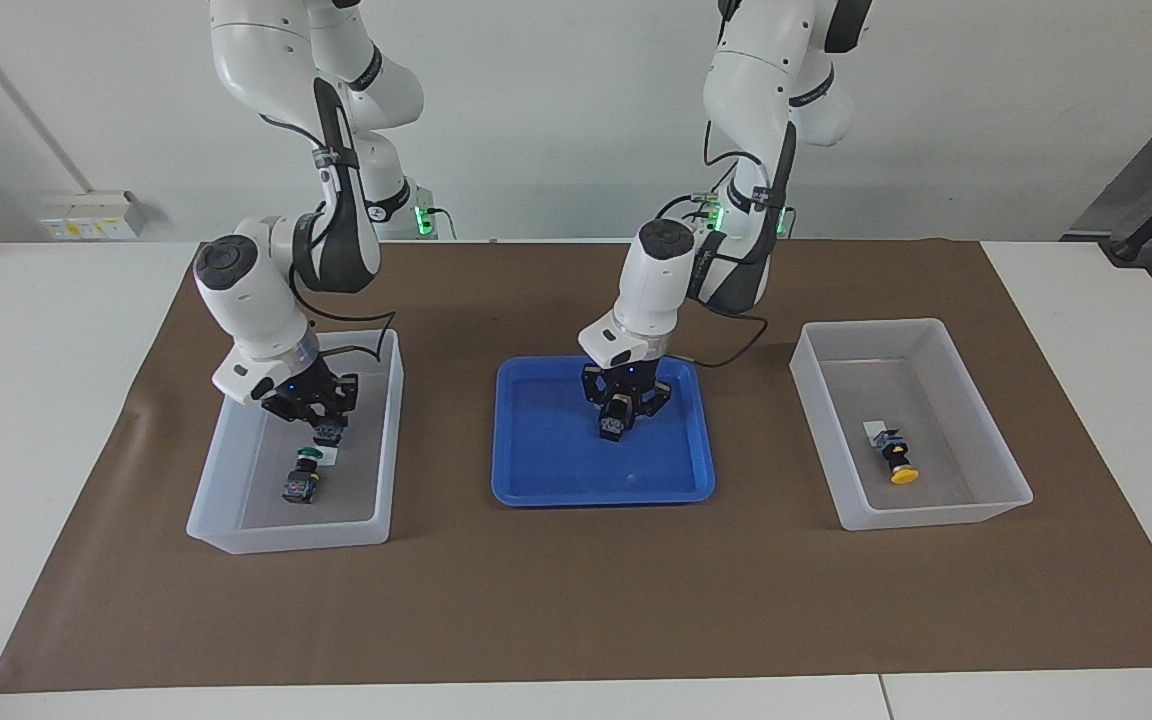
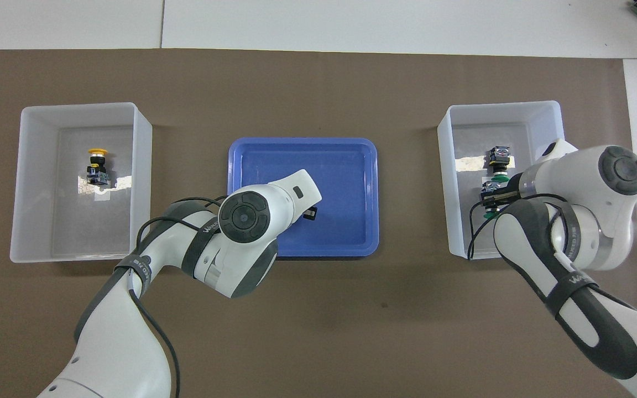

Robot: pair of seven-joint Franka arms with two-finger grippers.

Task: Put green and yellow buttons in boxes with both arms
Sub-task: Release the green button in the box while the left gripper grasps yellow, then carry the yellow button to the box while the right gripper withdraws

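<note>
Button [image 1: 614, 418] in left tool [image 1: 624, 412] (over tray [image 1: 546, 470]).

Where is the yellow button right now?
The yellow button lies on the floor of the white box at the left arm's end of the table, beside a small white sticker, with no hand near it.

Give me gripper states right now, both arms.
Left gripper: over the shallow blue plastic tray, shut on a black-and-grey push-button switch.
Right gripper: in the translucent white plastic bin, shut on a green-capped button.
</note>
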